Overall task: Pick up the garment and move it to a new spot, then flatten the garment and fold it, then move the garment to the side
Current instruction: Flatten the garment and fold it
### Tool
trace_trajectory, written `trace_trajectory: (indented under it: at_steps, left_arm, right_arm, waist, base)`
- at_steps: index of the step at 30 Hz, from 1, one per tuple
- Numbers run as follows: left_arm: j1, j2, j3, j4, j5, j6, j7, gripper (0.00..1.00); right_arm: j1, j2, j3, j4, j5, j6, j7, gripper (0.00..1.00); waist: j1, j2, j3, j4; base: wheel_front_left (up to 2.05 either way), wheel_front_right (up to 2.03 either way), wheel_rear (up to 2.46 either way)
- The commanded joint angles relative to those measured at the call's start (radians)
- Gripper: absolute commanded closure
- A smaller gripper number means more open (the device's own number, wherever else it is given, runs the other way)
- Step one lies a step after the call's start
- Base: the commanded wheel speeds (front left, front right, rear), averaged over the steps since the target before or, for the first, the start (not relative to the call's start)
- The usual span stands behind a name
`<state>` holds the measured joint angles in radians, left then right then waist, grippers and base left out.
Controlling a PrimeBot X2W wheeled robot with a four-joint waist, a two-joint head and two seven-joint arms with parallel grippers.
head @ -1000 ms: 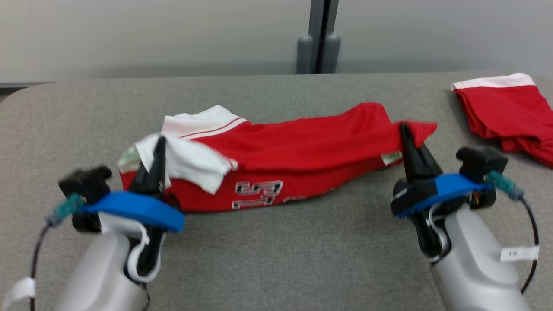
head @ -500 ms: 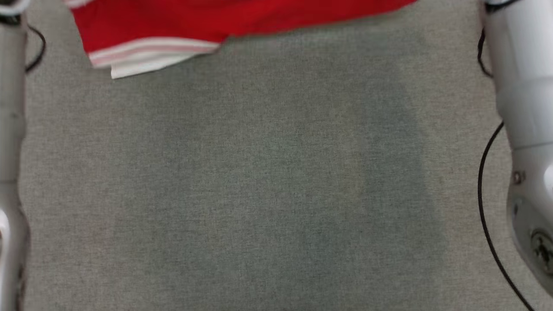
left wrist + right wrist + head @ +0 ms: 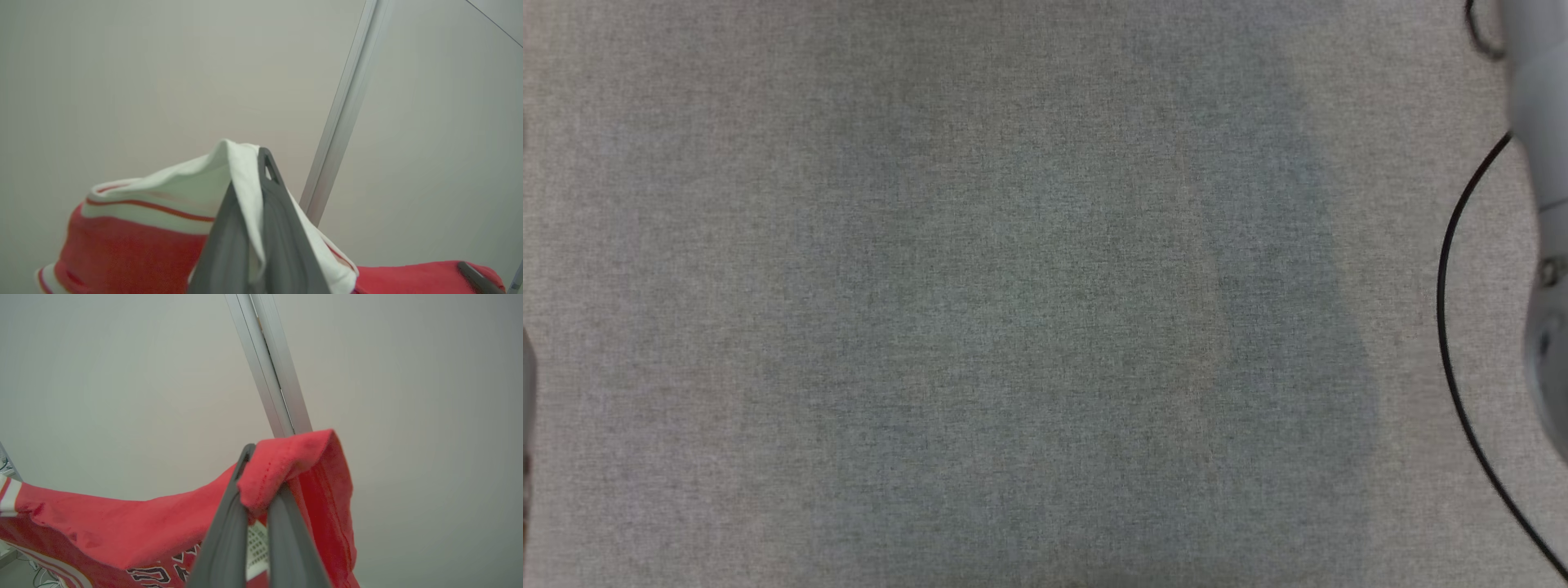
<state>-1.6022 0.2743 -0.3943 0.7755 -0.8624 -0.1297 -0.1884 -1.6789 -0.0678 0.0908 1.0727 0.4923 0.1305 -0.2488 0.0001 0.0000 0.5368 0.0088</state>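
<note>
Garment (image 3: 135, 241) held aloft, pinched at both ends.
Head view: grey table (image 3: 1013, 294), pale right forearm (image 3: 1543, 163) at the edge. Left wrist view: left gripper (image 3: 249, 175) clamped on white trim (thin bite, liable to slip). Right wrist view: right gripper (image 3: 261, 477) nipping a red hem fold; sagging middle could bunch on landing.

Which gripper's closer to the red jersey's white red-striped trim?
Left. The left gripper is shut on white cloth beside the white red-striped trim; the right gripper pinches a red edge of the red jersey, far from that trim.
</note>
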Motion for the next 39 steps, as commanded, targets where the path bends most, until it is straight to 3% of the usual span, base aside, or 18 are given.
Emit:
trace_trajectory:
  at_steps: [1, 9, 12, 14, 23, 29, 34, 39]
  left_arm:
    - [0.055, 0.008, -0.020, 0.003, -0.026, -0.002, -0.015, 1.00]
    - [0.392, 0.046, -0.060, -0.064, -0.123, -0.002, -0.071, 1.00]
    - [0.561, 0.052, -0.052, -0.112, -0.131, -0.002, -0.077, 1.00]
    - [0.660, 0.057, 0.007, -0.161, -0.117, -0.001, -0.077, 1.00]
    - [1.152, -0.032, 0.138, -0.379, -0.009, 0.018, -0.077, 1.00]
    - [1.373, -0.067, 0.140, -0.459, 0.012, 0.038, -0.077, 1.00]
    - [1.589, -0.089, 0.118, -0.567, 0.011, 0.084, -0.066, 1.00]
    - [1.719, -0.075, 0.100, -0.657, 0.005, 0.123, -0.034, 1.00]
  right_arm:
    - [0.059, 0.002, 0.022, 0.015, 0.015, 0.001, -0.008, 1.00]
    - [0.343, 0.009, 0.118, -0.051, 0.067, 0.001, -0.017, 1.00]
    - [0.488, 0.005, 0.147, -0.111, 0.094, 0.001, -0.017, 1.00]
    - [0.580, -0.001, 0.161, -0.154, 0.115, 0.001, -0.017, 1.00]
    - [0.975, -0.042, 0.216, -0.325, 0.211, 0.001, -0.017, 1.00]
    - [1.171, -0.076, 0.210, -0.387, 0.257, 0.001, -0.017, 1.00]
    - [1.374, -0.116, 0.178, -0.463, 0.279, 0.001, -0.016, 1.00]
    - [1.515, -0.144, 0.143, -0.548, 0.262, 0.001, 0.030, 1.00]
  waist:
    - [-0.0001, 0.0000, 0.002, 0.003]
    - [-0.0001, 0.0000, -0.038, -0.015]
    - [-0.0001, 0.0000, -0.072, -0.020]
    - [-0.0001, 0.0000, -0.091, -0.023]
    - [-0.0001, 0.0000, -0.201, -0.014]
    - [-0.0001, 0.0000, -0.276, 0.000]
    - [-0.0001, 0.0000, -0.363, 0.015]
    - [-0.0001, 0.0000, -0.411, 0.021]
  base:
    - [0.00, 0.00, 0.00]
    - [0.00, 0.00, 0.00]
    - [0.00, 0.00, 0.00]
    - [0.00, 0.00, 0.00]
    - [0.00, 0.00, 0.00]
    - [0.00, 0.00, 0.00]
    - [0.00, 0.00, 0.00]
    - [0.00, 0.00, 0.00]
